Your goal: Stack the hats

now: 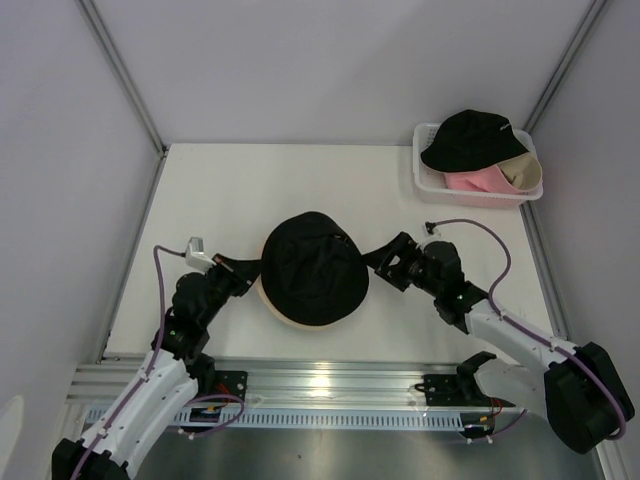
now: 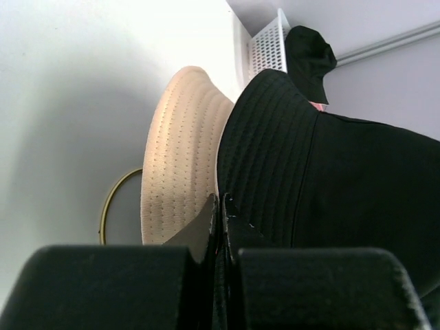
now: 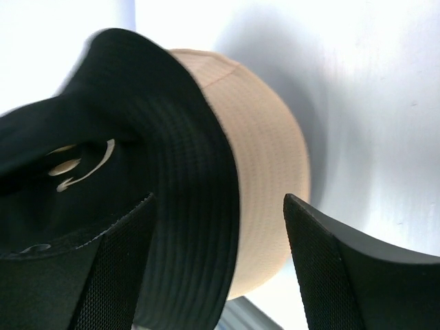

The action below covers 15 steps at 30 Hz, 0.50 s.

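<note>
A black bucket hat (image 1: pixel 315 268) lies over a tan hat (image 1: pixel 288 318) at the table's middle; only the tan rim shows at the front. My left gripper (image 1: pixel 254 273) is shut on the black hat's left brim; in the left wrist view the fingertips (image 2: pixel 221 206) pinch the black brim (image 2: pixel 275 158) beside the tan hat (image 2: pixel 180 158). My right gripper (image 1: pixel 377 262) is open at the hats' right side. In the right wrist view (image 3: pixel 218 206) the black brim (image 3: pixel 185 192) and tan brim (image 3: pixel 268 179) sit between its spread fingers. A second black hat (image 1: pixel 470 135) and a pink hat (image 1: pixel 478 180) lie in the basket.
A white lattice basket (image 1: pixel 480 197) stands at the back right corner, also seen in the left wrist view (image 2: pixel 265 48). A thin gold wire ring (image 2: pixel 110 206) lies under the tan hat. Grey walls close the table on three sides; a metal rail runs along the near edge.
</note>
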Each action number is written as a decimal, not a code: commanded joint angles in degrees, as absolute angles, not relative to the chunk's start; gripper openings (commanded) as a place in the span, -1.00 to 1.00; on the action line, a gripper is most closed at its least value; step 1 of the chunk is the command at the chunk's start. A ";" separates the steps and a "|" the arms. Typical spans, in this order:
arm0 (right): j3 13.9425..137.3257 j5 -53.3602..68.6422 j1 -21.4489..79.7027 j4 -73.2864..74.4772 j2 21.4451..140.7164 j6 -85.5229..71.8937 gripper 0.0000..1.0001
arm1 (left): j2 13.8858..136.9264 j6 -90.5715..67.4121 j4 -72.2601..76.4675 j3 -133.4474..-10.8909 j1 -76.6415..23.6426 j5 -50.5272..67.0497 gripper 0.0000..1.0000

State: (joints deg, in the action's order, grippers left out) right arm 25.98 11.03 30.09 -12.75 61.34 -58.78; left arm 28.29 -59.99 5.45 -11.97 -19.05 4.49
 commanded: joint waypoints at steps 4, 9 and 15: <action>20.68 8.70 29.97 -19.22 52.39 -67.74 0.55 | 28.74 -62.66 3.69 -7.30 -18.37 2.11 -0.99; 15.21 6.07 31.81 -23.90 47.73 -71.89 0.54 | 25.15 -64.86 2.11 -5.80 -18.46 0.79 -0.99; 15.73 6.24 32.87 -26.89 49.91 -71.72 0.47 | 17.24 -66.45 0.53 -3.95 -19.07 -1.65 -0.99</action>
State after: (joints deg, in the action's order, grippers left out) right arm 14.87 7.97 32.40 -20.91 49.12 -70.41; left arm 19.57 -65.56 2.79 -4.27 -19.07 1.96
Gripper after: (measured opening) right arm 0.749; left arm 0.012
